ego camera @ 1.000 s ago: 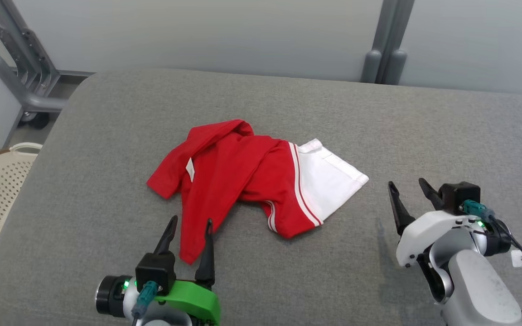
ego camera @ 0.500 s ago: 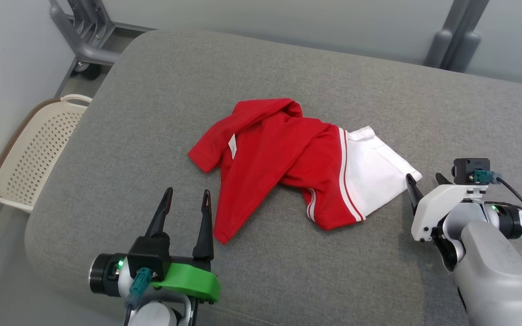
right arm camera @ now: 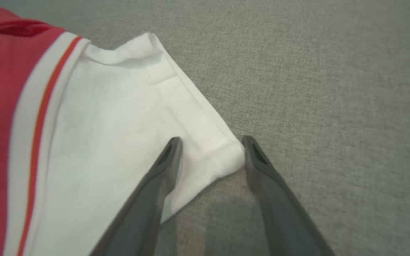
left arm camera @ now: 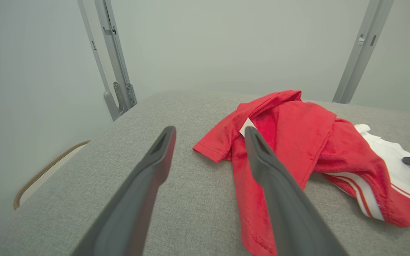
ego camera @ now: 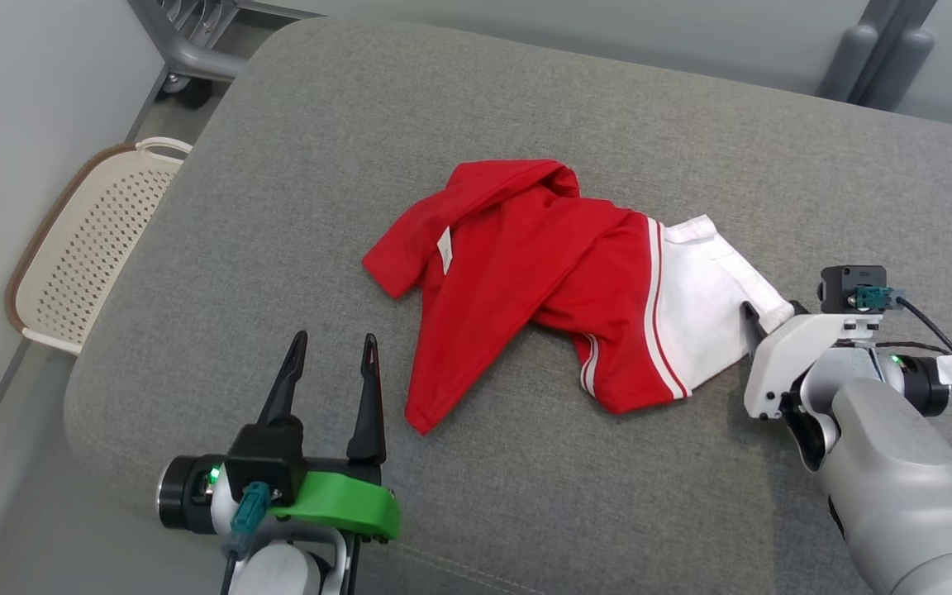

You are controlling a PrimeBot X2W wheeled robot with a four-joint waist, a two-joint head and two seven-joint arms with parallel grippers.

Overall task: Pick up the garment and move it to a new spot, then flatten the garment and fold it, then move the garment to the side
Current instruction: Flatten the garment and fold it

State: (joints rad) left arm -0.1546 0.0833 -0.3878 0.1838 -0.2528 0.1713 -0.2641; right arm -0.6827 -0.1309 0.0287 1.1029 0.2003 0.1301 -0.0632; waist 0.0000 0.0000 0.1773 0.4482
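Garment (ego camera: 542, 273): red with a white end, crumpled, lying near the middle of the grey cushion (ego camera: 344, 132), not lifted.
Change at right gripper (right arm camera: 212, 138): a second ago well apart from the cloth, at its 4 o'clock side; now brought in onto the white corner (right arm camera: 222, 156).
Right gripper state: fingers apart, one over the white cloth, the other on bare cushion just beside the edge; not clamped on anything yet.
Left gripper (ego camera: 335, 336): released, holding nothing, pointing to 12 o'clock, just beside the red tail (ego camera: 422, 413) at its 9 o'clock side, not touching.
Change of view: whole picture shifted since a second ago, so a move of the camera and not of the garment; same folds, same place on the cushion.
Meaning for task: picking up only prepared, not done; probably next a closing on the white corner and a lift; moving, flattening and folding not yet begun.
Long axis: roughly from 9 to 3 o'clock across the cushion, the right end dropping a little toward 4.
Pointing: white end toward 3 to 4 o'clock, at the right gripper; bunched red part with the small white label (ego camera: 444, 250) toward 9 to 10 o'clock; red tail toward 7 o'clock.
Beside: pale basket (ego camera: 71, 248) on the floor, at 9 o'clock from the cushion.
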